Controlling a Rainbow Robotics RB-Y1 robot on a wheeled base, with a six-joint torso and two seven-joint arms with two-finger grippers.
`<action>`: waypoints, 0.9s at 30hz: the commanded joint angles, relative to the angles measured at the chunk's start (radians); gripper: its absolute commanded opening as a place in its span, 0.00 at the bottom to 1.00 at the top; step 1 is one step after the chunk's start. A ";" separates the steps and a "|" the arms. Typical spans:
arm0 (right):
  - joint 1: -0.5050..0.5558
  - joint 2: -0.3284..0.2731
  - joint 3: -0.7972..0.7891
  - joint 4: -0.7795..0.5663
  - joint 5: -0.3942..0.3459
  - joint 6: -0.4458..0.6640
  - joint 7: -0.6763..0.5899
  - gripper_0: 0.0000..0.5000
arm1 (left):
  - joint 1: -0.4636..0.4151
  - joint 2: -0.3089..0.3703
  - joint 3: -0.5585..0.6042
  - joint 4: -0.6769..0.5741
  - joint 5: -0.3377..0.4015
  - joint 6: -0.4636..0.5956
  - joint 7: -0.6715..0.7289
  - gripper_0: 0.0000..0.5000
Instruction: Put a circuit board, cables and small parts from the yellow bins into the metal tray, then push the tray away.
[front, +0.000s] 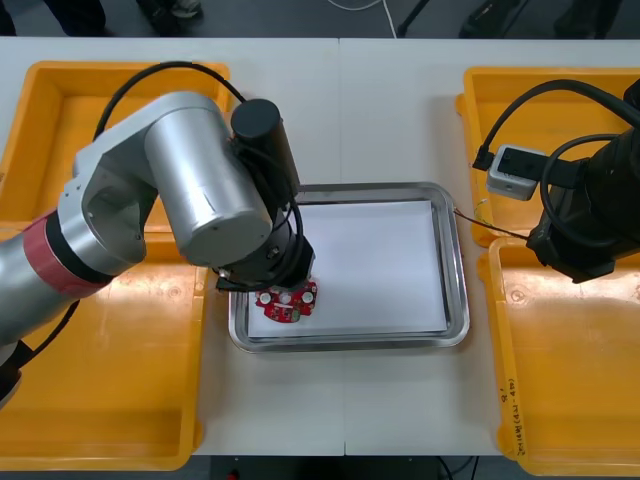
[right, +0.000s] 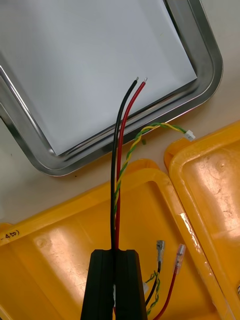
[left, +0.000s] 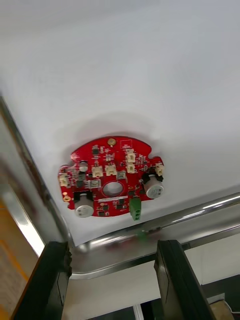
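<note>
A round red circuit board (left: 111, 182) lies flat on the white inside of the metal tray (left: 165, 223), near its front left corner (front: 285, 303). My left gripper (left: 112, 280) hangs open just above it, and its fingers (left: 50, 280) do not touch the board. My right gripper (right: 116, 272) is shut on a bundle of cables: a black and red pair (right: 120, 160) and a twisted yellow and green one (right: 131, 150). The black and red free ends reach over the tray's rim (right: 210, 55). In the front view the right arm (front: 585, 215) is over the right bins.
Two yellow bins stand at the left (front: 60, 130) (front: 100, 400) and two at the right (front: 560, 100) (front: 580, 400). The held cables' other ends, with connectors (right: 160, 272), hang under my right gripper. The tray (front: 455, 290) sits between the bins.
</note>
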 joint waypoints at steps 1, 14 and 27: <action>-0.035 -0.023 0.012 -0.036 0.000 0.005 -0.009 0.00 | -0.028 0.021 0.096 -0.062 0.007 0.065 0.026 1.00; -0.140 0.020 0.182 -0.042 0.054 -0.049 -0.001 0.00 | 0.075 0.079 0.330 -0.105 0.015 0.127 -0.005 1.00; -0.258 0.169 0.385 0.039 0.127 -0.050 0.037 0.00 | 0.156 0.157 0.461 -0.105 0.009 0.147 -0.059 1.00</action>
